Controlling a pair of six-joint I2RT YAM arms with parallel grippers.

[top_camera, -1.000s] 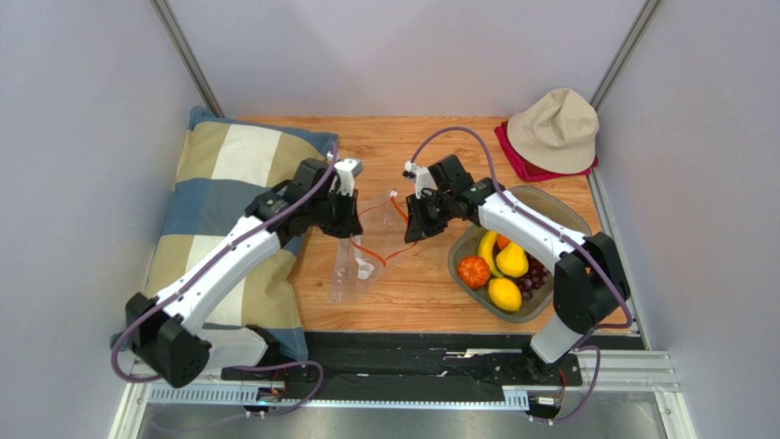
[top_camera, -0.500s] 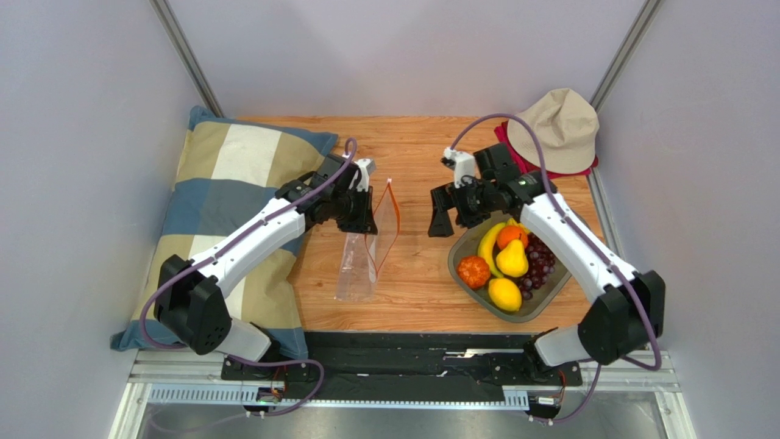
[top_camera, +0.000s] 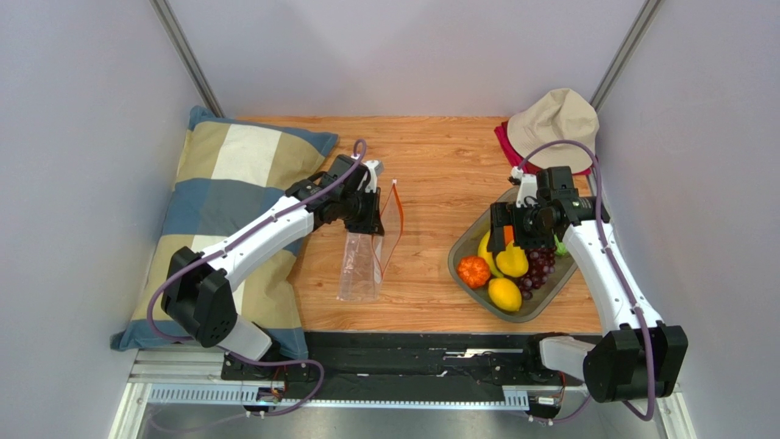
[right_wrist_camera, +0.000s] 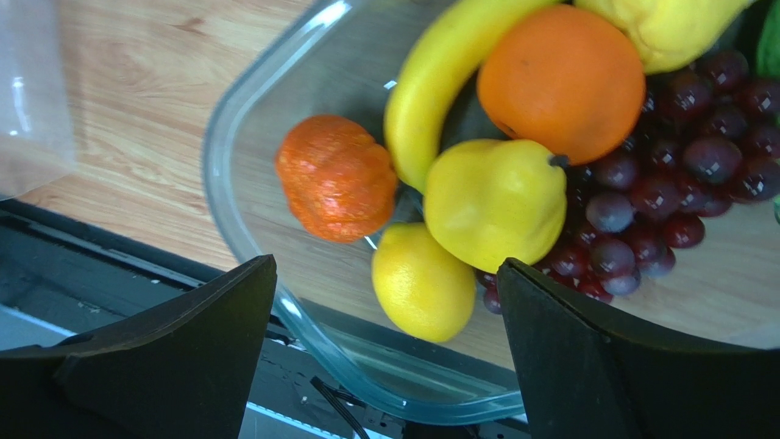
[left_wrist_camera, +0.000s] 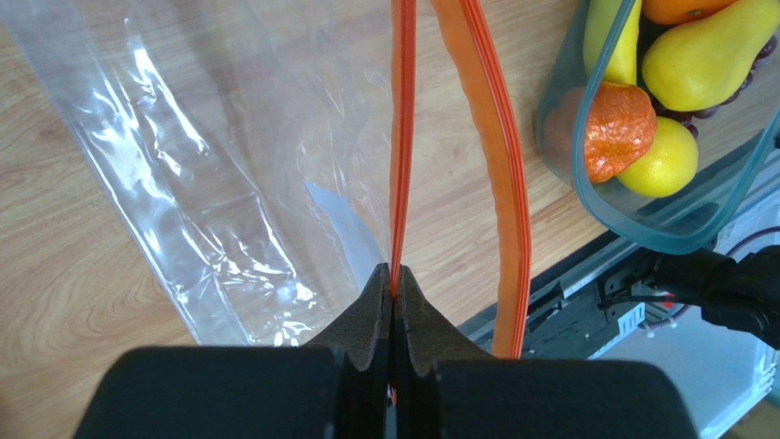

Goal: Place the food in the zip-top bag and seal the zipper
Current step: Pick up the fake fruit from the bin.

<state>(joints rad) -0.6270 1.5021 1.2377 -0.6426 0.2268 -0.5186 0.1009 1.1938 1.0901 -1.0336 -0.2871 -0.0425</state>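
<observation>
**Bag mouth held; fruit untouched**

Left fingers (left_wrist_camera: 366, 315) clenched on one lip of the zipper (left_wrist_camera: 400, 137), holding up the zip-top bag (top_camera: 360, 270) left of the tray (right_wrist_camera: 220, 183). Right fingers (right_wrist_camera: 192, 347) spread, empty, above the food (right_wrist_camera: 494, 201) in it. Risk: the free lip hangs close, so fruit may strike it and drop.

White arms (top_camera: 256, 242), black joints (top_camera: 197, 306), purple cables (top_camera: 552, 143)

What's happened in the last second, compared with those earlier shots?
The right gripper let go of the mouth of the zip-top bag, swung right and now hangs open over the fruit in the tray. The mouth narrowed. The left gripper stays shut on the zipper, holding that edge up; fruit, pillow and hat have not moved.
</observation>
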